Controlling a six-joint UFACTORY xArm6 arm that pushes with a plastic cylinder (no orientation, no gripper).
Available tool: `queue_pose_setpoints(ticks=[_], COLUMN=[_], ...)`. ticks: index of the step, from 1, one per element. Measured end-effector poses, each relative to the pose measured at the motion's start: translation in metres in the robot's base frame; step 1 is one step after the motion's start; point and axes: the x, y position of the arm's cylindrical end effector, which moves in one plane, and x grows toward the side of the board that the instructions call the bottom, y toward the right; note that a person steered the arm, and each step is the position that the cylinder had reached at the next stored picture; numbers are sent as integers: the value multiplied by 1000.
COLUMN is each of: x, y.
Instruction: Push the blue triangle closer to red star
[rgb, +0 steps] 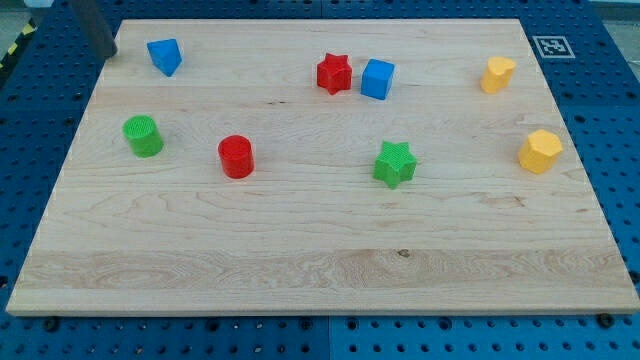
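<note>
The blue triangle (165, 56) lies near the board's top left corner. The red star (334, 73) lies at the top middle, well to the triangle's right, with a blue cube (377, 78) touching or nearly touching its right side. My tip (106, 52) is at the view's top left, just left of the blue triangle with a small gap between them. The rod runs up out of the view.
A green cylinder (143, 136) and a red cylinder (236, 157) lie at the left middle. A green star (395, 164) lies right of centre. Two yellow blocks (497, 75) (540, 151) lie at the right. The wooden board (320, 270) sits on a blue pegboard.
</note>
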Motion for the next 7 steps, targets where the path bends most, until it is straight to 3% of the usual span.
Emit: queue_pose_setpoints(ticks=[2, 3, 4, 5, 6, 7], x=[32, 45, 54, 29, -11, -23], y=[170, 160, 84, 1, -9, 40])
